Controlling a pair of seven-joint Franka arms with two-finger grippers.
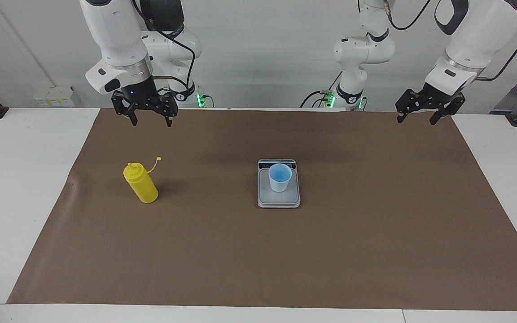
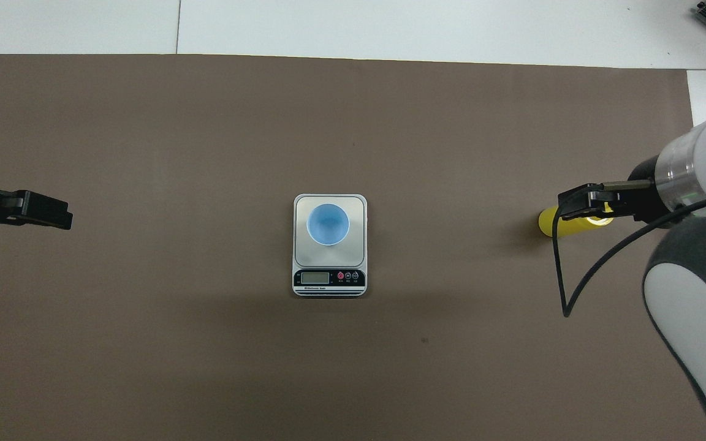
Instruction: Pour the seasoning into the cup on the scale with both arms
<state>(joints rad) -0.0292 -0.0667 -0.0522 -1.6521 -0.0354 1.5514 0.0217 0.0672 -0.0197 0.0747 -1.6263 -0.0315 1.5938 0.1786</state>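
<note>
The seasoning, a yellow squeeze bottle (image 1: 141,184), stands upright on the brown mat toward the right arm's end, its small cap (image 1: 158,159) hanging off on a thin tether. My right gripper (image 1: 151,121) hangs open in the air well above the bottle, touching nothing. In the overhead view this gripper (image 2: 580,205) covers the top of the bottle (image 2: 550,222). The light-blue cup (image 1: 279,178) stands on the silver-grey scale (image 1: 278,200) at the mat's middle. My left gripper (image 1: 416,120) waits open and empty over the mat's edge at the left arm's end.
A brown mat (image 1: 258,251) covers most of the white table (image 1: 11,179). The scale's display strip (image 2: 328,278) faces the robots. A black cable (image 2: 564,288) loops down from the right arm's wrist.
</note>
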